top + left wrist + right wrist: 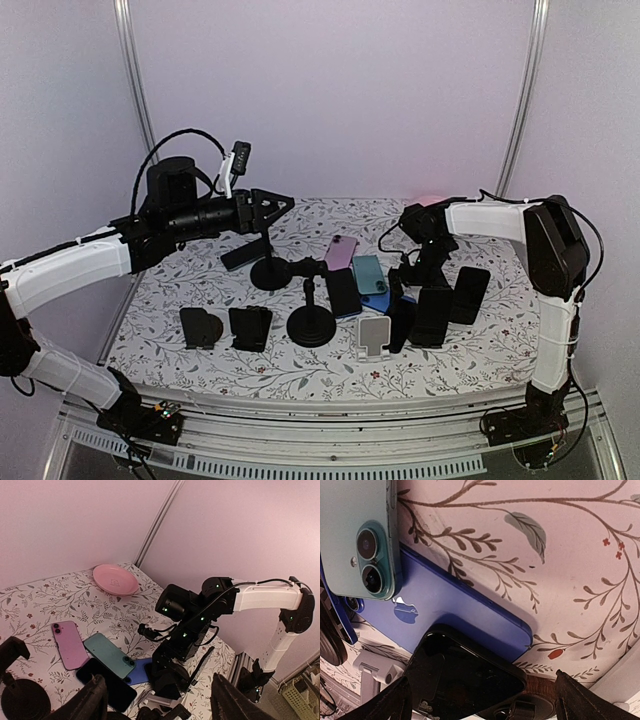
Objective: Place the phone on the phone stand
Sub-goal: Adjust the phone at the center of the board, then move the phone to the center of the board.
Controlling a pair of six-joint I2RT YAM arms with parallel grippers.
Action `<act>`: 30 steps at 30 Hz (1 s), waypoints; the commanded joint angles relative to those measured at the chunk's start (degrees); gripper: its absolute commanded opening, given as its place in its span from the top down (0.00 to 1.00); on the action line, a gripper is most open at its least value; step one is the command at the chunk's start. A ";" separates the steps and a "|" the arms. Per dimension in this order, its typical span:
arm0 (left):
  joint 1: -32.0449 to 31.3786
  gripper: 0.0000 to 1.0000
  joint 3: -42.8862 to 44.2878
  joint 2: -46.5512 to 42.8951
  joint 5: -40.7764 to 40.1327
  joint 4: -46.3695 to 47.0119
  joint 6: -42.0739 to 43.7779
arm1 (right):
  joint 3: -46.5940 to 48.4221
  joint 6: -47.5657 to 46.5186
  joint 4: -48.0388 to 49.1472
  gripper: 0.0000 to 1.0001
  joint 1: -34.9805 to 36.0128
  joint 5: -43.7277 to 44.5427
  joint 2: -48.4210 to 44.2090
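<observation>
Above floral-print tabletop (160, 300): right gripper (482, 702) wide-spread, left gripper (160, 700) parted, both empty; descending may pinch glossy black phone stand (465, 680) crowding flat blue phone (460, 610).

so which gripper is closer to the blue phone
Right. The right gripper hangs open just above the blue phone, which fills much of its wrist view. The left gripper is raised over the left half of the table, well away from it.
</observation>
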 commanded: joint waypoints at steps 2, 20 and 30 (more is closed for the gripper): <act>0.94 0.29 -0.92 -1.24 0.59 1.81 -0.24 | -0.15 -1.20 -0.87 0.01 -0.22 -1.91 -0.50; 1.47 0.29 -1.32 -1.57 0.76 2.09 -0.35 | 5.35 -1.31 0.68 0.01 -0.17 -7.62 4.37; 1.64 0.30 -1.76 -1.63 1.08 2.77 -0.65 | 5.52 -0.98 1.23 0.01 0.08 -9.24 4.61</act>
